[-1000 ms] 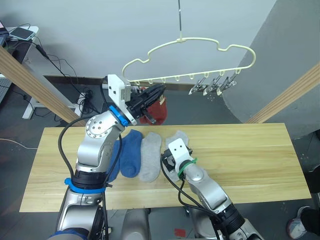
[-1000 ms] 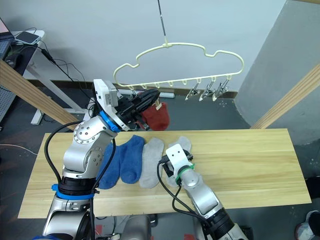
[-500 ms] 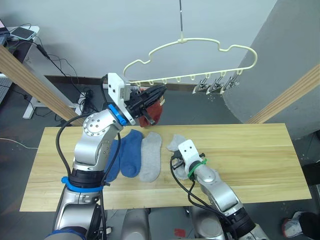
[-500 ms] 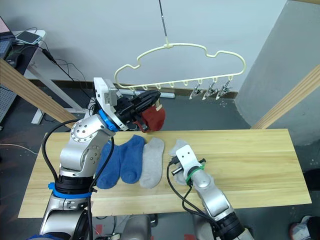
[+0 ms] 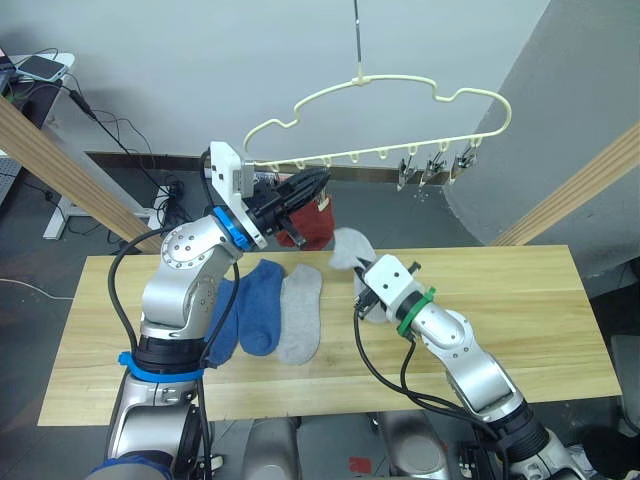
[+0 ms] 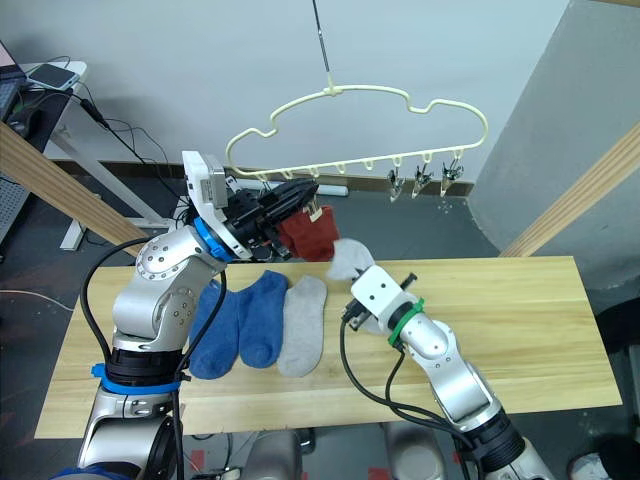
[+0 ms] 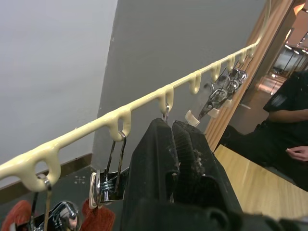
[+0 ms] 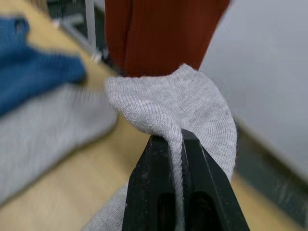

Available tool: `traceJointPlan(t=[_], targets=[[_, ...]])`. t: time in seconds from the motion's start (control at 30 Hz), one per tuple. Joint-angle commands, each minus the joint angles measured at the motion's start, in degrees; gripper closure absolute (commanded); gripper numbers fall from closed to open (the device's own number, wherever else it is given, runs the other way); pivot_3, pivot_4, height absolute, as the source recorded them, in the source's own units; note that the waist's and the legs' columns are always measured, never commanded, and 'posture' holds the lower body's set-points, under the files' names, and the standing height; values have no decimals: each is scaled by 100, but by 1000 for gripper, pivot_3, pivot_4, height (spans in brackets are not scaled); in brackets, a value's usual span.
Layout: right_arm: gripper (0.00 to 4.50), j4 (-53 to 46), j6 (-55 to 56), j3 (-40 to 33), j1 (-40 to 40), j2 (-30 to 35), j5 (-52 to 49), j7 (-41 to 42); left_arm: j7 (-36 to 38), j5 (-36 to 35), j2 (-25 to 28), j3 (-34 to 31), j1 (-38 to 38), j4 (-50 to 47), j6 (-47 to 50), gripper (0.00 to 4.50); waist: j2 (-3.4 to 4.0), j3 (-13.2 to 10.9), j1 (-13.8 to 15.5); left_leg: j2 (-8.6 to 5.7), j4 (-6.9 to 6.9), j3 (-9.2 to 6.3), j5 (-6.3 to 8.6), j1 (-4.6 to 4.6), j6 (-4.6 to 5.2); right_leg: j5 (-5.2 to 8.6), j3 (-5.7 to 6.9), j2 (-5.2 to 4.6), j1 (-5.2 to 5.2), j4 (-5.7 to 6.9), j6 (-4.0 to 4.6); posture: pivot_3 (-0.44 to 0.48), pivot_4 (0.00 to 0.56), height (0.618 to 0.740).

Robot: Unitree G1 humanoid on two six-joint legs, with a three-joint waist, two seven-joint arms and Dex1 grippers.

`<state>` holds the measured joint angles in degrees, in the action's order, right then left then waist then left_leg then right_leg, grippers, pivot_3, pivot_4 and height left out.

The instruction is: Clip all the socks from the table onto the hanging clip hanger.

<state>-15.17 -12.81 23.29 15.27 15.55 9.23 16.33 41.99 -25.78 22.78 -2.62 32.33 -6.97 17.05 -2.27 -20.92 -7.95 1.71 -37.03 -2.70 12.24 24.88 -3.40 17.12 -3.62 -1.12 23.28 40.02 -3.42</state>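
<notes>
The pale-yellow clip hanger (image 5: pixel 350 156) hangs above the table's (image 5: pixel 520 310) far edge. Two rust-red socks (image 5: pixel 305 225) dangle from its left clips. My left gripper (image 5: pixel 322 181) is shut, its tips right under the hanger's loops (image 7: pixel 120 120) beside a metal clip (image 7: pixel 108 180). My right gripper (image 8: pixel 167 140) is shut on a fold of a light grey sock (image 5: pixel 348 247) and holds it up off the table, just in front of the red socks. Two blue socks (image 5: pixel 262 305) and another grey sock (image 5: pixel 300 312) lie side by side on the planks.
Three free metal clips (image 5: pixel 432 168) hang at the hanger's right end. Slanted wooden beams stand at the left (image 5: pixel 60 160) and right (image 5: pixel 580 185). A person in dark clothes (image 7: pixel 284 125) is beyond the table's right side. Cables lie on the floor behind.
My right gripper closed on the grey sock and raised it from the table, up and back toward the red socks. The left gripper stayed at the hanger.
</notes>
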Motion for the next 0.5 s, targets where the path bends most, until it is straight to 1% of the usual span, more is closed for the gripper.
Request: traceJointPlan(t=[0.03, 0.17, 0.27, 0.5], targets=[[4464, -106, 874, -46, 35, 23, 178, -53, 35, -107, 50, -91, 82, -202, -17, 4500, 0, 0, 0, 0, 1, 0, 0, 0, 0, 0, 0, 0, 0, -2, 0, -249, 353, 732], [4464, 79, 1430, -105, -6, -84, 174, -120, 22, -118, 51, -82, 60, -237, 17, 4500, 0, 0, 0, 1, 1, 0, 0, 1, 0, 0, -4, -3, 0, -5, 0, -250, 351, 732], [4464, 164, 1742, -89, -108, -279, 93, -169, 14, -125, 54, -85, 67, -230, 37, 4500, 0, 0, 0, 2, 0, -1, 0, 0, 0, 0, -3, -3, 0, -3, 0, -252, 350, 732], [4464, 246, 1952, -68, -203, -623, 147, -256, 7, -130, 62, -93, 69, -235, 58, 4500, 0, 0, 1, 3, -1, -3, 0, 0, 0, 0, -4, -3, 0, 0, 1, -250, 347, 732]])
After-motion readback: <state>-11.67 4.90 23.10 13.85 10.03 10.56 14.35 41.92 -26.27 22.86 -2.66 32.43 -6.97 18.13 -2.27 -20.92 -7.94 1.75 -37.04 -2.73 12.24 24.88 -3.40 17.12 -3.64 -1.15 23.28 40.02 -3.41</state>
